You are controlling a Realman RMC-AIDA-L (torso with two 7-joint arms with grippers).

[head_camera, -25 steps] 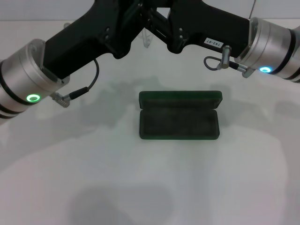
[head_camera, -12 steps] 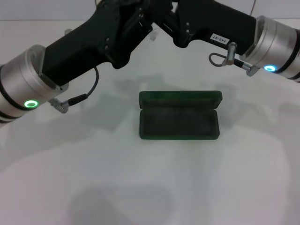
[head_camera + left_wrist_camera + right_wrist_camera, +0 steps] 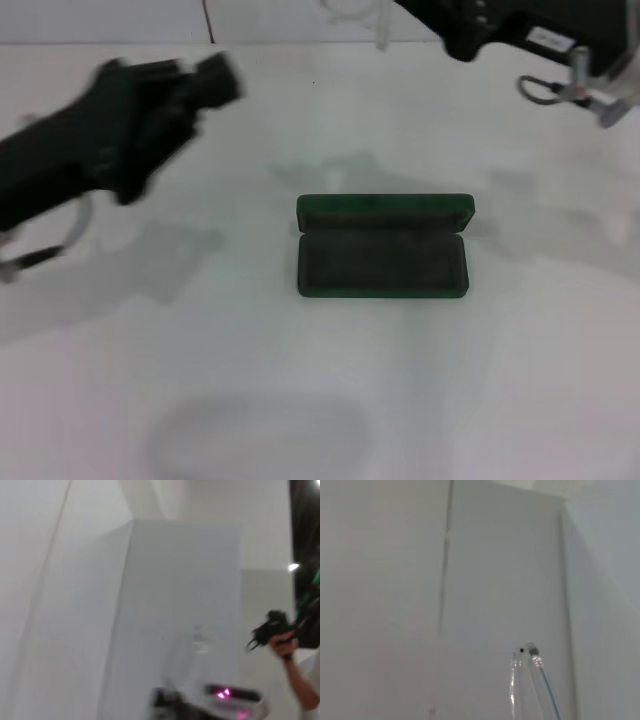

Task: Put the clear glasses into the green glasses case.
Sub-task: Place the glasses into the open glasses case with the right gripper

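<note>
Open green glasses case (image 3: 382, 247) on white table (image 3: 300, 400).

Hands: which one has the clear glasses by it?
The right hand: the clear glasses show right beside it. The left hand is well away from them.

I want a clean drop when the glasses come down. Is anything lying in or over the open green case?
Nothing visible does. The green glasses case lies open with a bare lining, and the clear glasses are up with the right arm.
</note>
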